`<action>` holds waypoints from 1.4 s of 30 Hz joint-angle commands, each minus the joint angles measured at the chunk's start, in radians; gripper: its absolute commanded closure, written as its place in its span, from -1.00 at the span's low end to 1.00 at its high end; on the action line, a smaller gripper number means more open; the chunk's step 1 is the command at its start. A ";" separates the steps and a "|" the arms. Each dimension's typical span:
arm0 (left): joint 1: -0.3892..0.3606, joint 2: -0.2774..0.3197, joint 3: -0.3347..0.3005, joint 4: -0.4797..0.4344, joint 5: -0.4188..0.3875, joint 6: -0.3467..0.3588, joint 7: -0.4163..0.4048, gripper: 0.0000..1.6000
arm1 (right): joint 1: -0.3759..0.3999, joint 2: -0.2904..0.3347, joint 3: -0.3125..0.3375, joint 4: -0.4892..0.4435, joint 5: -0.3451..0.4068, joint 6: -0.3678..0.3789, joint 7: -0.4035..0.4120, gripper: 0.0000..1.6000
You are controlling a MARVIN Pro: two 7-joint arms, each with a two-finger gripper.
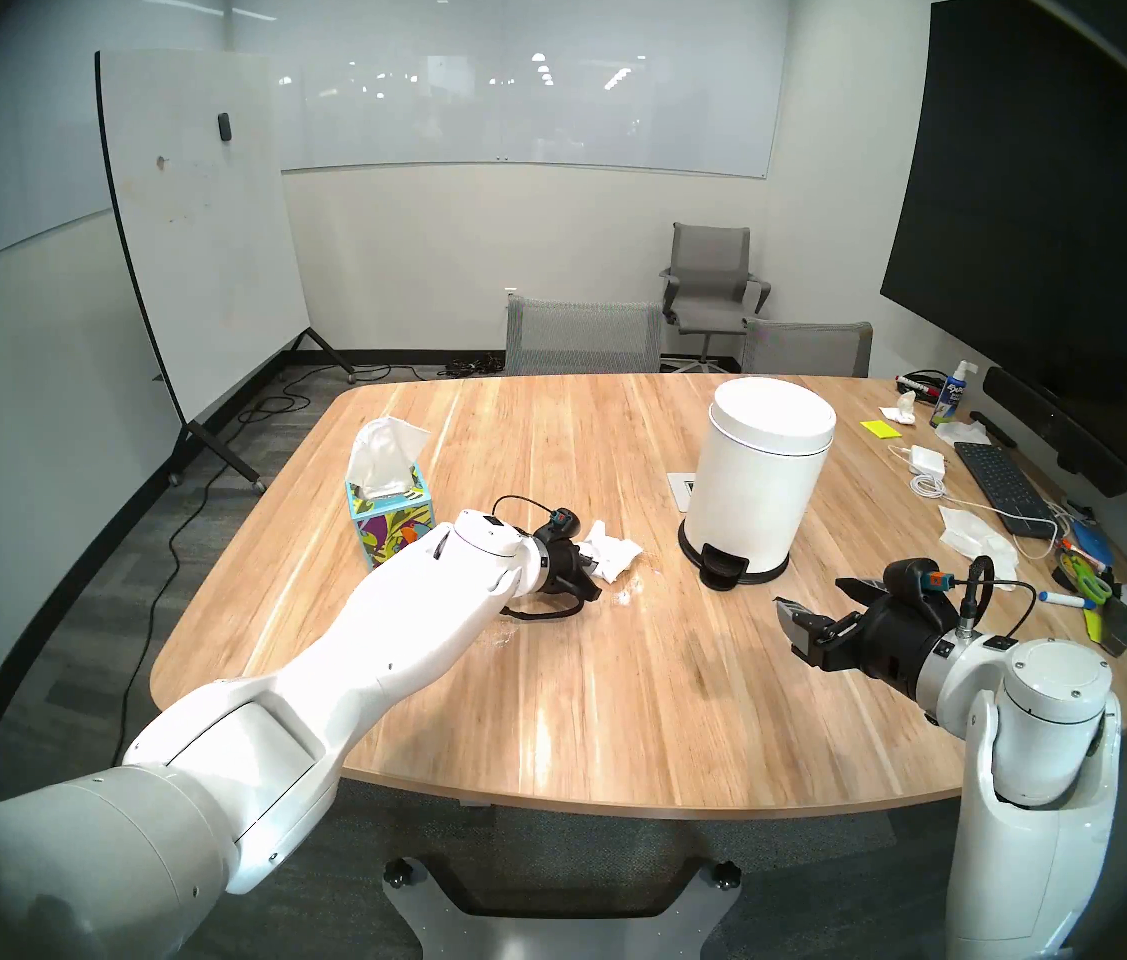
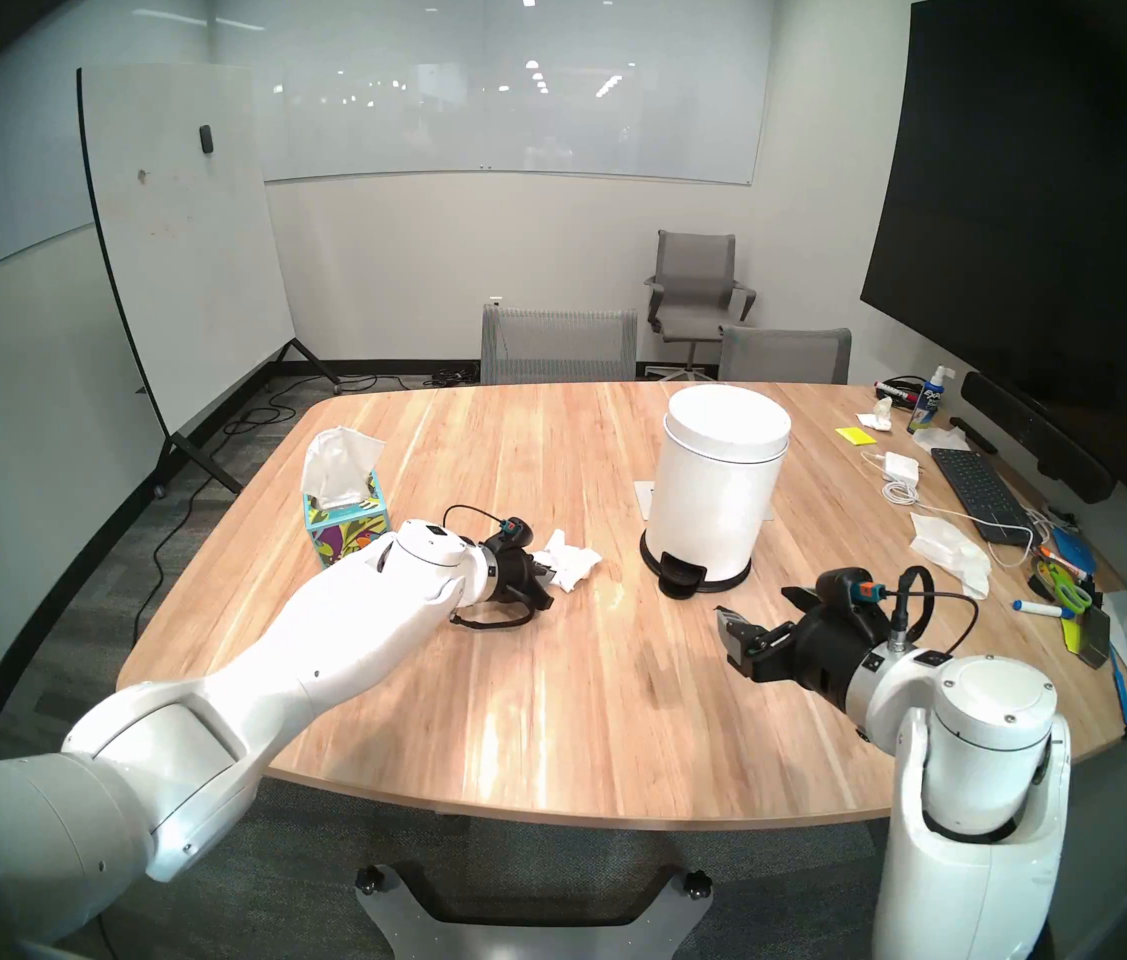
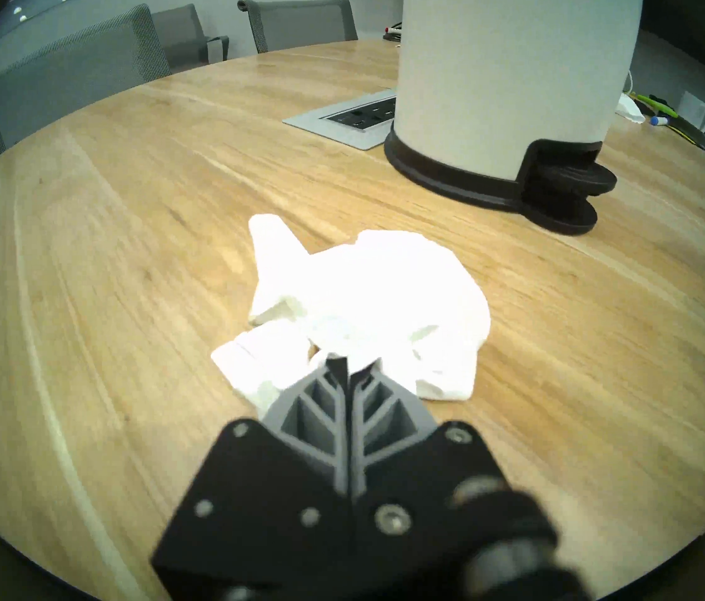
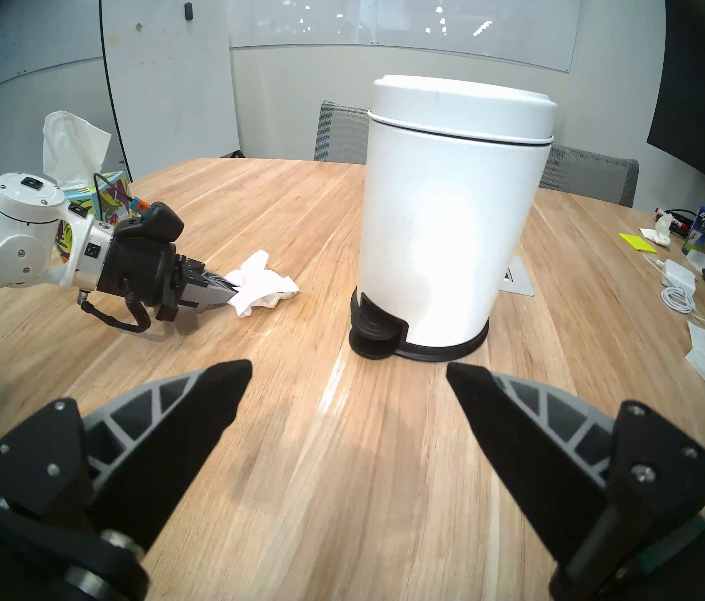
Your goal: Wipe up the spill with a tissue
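While the left gripper (image 3: 348,361) lies low over the table (image 1: 616,695), its jaws are pressed together on a fold of the tissue (image 1: 610,554), pinching it at the near edge of the wad. The tissue is crumpled, white, and rests on the wood in the middle of the table, a little toward the left edge. From the right wrist view the same pinch shows plainly: the tissue (image 4: 261,288) bunches out ahead of the closed fingertips and touches the table. I cannot make out the spill itself; no dark spots show around the wad, and whatever lies beneath it is hidden.

Just beyond the tissue, toward the far right, stands a white pedal bin (image 1: 758,484) with a black base, its lid down and its pedal facing the near edge. Behind the left arm, near the left edge, sits a tissue box (image 1: 391,519) with a leaf print and a fresh sheet standing up out of it.

The right gripper (image 4: 348,372) hovers above the wood toward the near right corner, its jaws spread wide and holding nothing, pointed at the bin. Along the right edge lie a keyboard (image 1: 1000,484), loose tissues, markers and a spray bottle (image 1: 952,392).
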 commanded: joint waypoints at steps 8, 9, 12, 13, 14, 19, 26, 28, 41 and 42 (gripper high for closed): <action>0.113 0.200 -0.058 -0.231 -0.015 0.052 -0.141 1.00 | 0.003 0.001 0.002 -0.017 0.001 -0.002 0.000 -1.00; 0.121 0.220 -0.058 -0.256 -0.020 0.055 -0.147 1.00 | 0.003 0.001 0.002 -0.017 0.001 -0.002 0.000 -1.00; 0.133 0.258 -0.078 -0.298 -0.028 0.057 -0.182 1.00 | 0.003 0.001 0.002 -0.017 0.001 -0.002 0.000 -1.00; 0.137 0.272 -0.082 -0.318 -0.032 0.059 -0.190 1.00 | 0.003 0.001 0.002 -0.017 0.001 -0.002 0.000 -1.00; 0.140 0.283 -0.090 -0.337 -0.037 0.060 -0.198 1.00 | 0.003 0.001 0.002 -0.017 0.001 -0.002 0.000 -1.00; 0.142 0.314 -0.122 -0.394 -0.059 0.066 -0.230 1.00 | 0.003 0.001 0.002 -0.017 0.001 -0.002 0.000 -1.00; 0.155 0.349 -0.173 -0.492 -0.098 0.102 -0.255 1.00 | 0.003 0.001 0.002 -0.017 0.001 -0.002 0.000 -1.00; 0.154 0.356 -0.185 -0.510 -0.108 0.113 -0.262 1.00 | 0.003 0.001 0.002 -0.017 0.001 -0.002 0.000 -1.00; 0.224 0.417 -0.306 -0.702 -0.182 0.251 -0.228 1.00 | 0.002 0.001 0.002 -0.019 0.001 -0.001 0.000 -1.00; 0.232 0.418 -0.317 -0.717 -0.188 0.264 -0.220 1.00 | 0.002 0.001 0.002 -0.020 0.001 -0.001 0.000 -1.00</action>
